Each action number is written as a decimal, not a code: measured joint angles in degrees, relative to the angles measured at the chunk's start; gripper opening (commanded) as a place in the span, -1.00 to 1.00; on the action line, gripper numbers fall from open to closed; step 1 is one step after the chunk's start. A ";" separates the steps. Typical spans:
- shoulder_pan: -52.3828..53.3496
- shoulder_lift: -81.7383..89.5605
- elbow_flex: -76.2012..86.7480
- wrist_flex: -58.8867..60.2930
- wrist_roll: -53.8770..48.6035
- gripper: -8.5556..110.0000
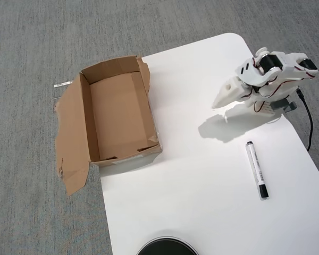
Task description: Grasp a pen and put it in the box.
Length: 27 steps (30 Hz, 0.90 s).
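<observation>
1. At the bottom edge of the overhead view, a dark round object [166, 247] pokes partly into frame on the white rounded-corner table [202, 202]; what it is cannot be told.
2. Next up the picture lies the pen [256, 169], a slim white marker with a black cap and a dark printed label. It rests flat on the table near the right edge, well apart from everything else. Its long axis runs nearly up and down the picture, tilted slightly, with the larger black end toward the bottom.
3. Above the pen sits the white plastic arm, folded low, its gripper [221, 103] pointing left and downward in the picture. The pen lies below and somewhat right of the fingertips, near but not touching. In my judgement, the reach must swing back toward the lower right and close across the barrel's short width.
4. The fingers read as one tapered wedge, so whether they are parted or clenched I cannot tell; they hold nothing.
5. To the left sits the rectangular brown corrugated cardboard box [90, 122], open and empty, straddling the table's left edge, one torn flap splayed over the grey carpet [42, 42].
</observation>
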 measured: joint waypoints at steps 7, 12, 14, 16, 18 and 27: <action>0.00 0.00 -10.28 0.00 0.09 -0.85; -0.26 -7.12 -22.85 0.09 0.09 -0.85; -0.62 -11.16 -26.89 0.09 0.09 -0.85; -3.52 -18.19 -34.45 0.09 0.09 -0.85; -5.71 -26.02 -42.89 0.09 0.09 -0.85; -18.02 -50.98 -67.76 0.62 -3.52 -0.85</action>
